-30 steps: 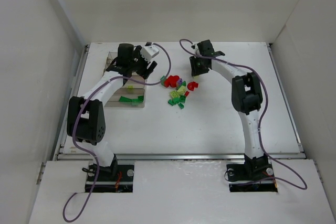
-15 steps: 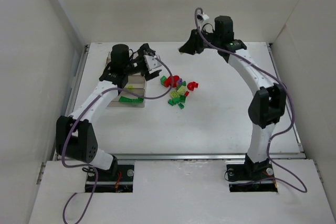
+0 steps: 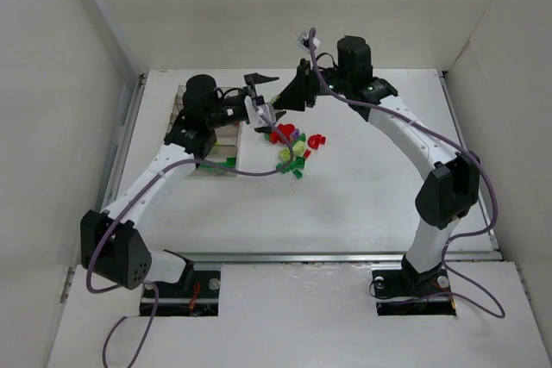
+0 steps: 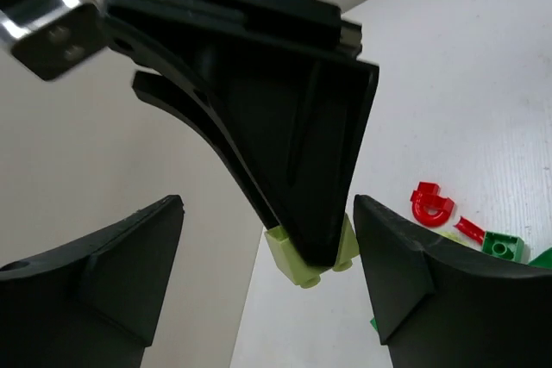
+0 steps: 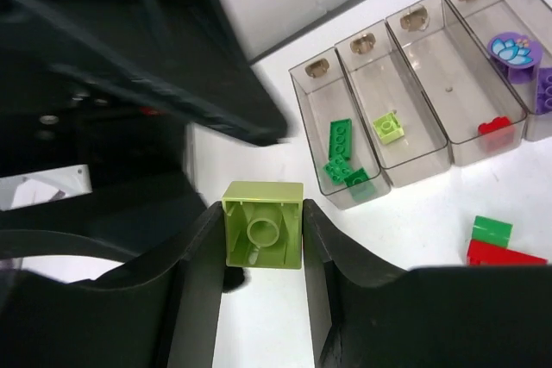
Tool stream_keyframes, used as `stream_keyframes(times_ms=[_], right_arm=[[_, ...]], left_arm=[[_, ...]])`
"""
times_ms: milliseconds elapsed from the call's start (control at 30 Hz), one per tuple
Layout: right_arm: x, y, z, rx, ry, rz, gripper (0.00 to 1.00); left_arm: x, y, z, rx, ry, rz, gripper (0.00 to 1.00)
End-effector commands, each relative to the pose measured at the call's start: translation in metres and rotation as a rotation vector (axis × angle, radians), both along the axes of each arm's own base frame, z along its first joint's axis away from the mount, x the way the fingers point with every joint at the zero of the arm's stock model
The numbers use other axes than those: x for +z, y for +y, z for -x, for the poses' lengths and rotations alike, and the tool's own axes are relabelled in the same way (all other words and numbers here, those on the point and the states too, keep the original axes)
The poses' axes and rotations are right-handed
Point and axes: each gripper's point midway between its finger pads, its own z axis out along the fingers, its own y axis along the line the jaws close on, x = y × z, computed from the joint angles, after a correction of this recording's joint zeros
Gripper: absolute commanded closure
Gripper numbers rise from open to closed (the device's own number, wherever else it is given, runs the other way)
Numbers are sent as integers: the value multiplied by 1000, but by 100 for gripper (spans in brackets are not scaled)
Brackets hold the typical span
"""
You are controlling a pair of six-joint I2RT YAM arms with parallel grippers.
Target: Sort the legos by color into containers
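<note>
The lime lego (image 5: 263, 223) is clamped by the right gripper (image 5: 261, 234), aloft just right of the tray (image 5: 420, 165). The left gripper (image 4: 267, 239) spreads its jaws wide around it, possibly touching. We judge a bump or mistimed release could drop it astray.

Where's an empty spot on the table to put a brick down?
Bare table runs from the brick pile to the near edge, and right of the pile to the wall. It's crowded by the tray and pile, where the open left gripper straddles the right gripper holding a lime brick.
</note>
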Motion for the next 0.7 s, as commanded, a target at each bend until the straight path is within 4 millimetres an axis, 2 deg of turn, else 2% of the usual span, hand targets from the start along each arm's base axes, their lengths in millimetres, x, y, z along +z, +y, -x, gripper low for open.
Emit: stream_keyframes(times_ms=[0, 33, 100, 200, 267, 400, 467, 600, 667], right_arm=[[27, -6, 16, 10, -68, -37, 100], [33, -4, 20, 9, -81, -41, 100], [29, -5, 22, -2, -73, -35, 100], [34, -8, 26, -2, -82, -40, 100], [38, -9, 27, -11, -91, -42, 100], [43, -11, 26, -38, -94, -45, 100], [47, -12, 28, -39, -93, -51, 100], [43, -9, 35, -9, -83, -50, 100], [43, -6, 38, 1, -82, -51, 100]], left_arm=[[36, 4, 18, -12, -105, 53, 26], [40, 2, 25, -22, -109, 56, 30], [36, 4, 28, -22, -106, 43, 41], [26, 3, 37, -35, -85, 20, 49], [18, 0, 39, -45, -76, -6, 48], [7, 0, 45, -57, -57, -37, 36], [2, -2, 46, -57, -49, -41, 36], [20, 1, 41, -16, -95, -3, 39], [21, -2, 42, -11, -82, 9, 42]])
